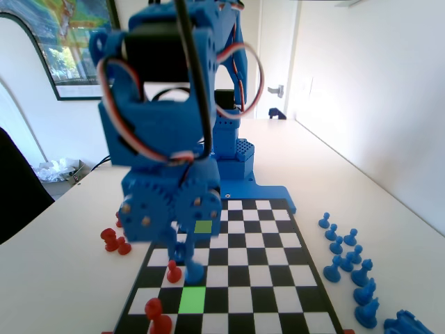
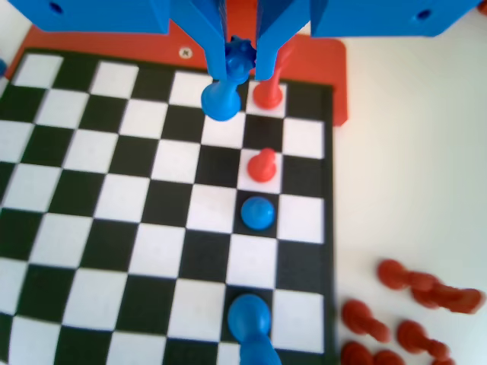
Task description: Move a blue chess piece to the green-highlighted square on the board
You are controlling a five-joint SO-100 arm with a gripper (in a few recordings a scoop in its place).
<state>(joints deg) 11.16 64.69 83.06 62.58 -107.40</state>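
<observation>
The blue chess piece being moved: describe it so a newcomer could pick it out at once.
In the wrist view, start at the board and look to its top edge, where the gripper hangs down. The blue chess piece is held between its jaws by its knobby head. The other pieces on the board stand free on their squares.

Blue arm low over the board (image 1: 278,285)
The blue chess piece (image 1: 194,271) hangs just above the green-highlighted square (image 1: 192,299); red pieces (image 1: 174,273) stand beside it.
</observation>
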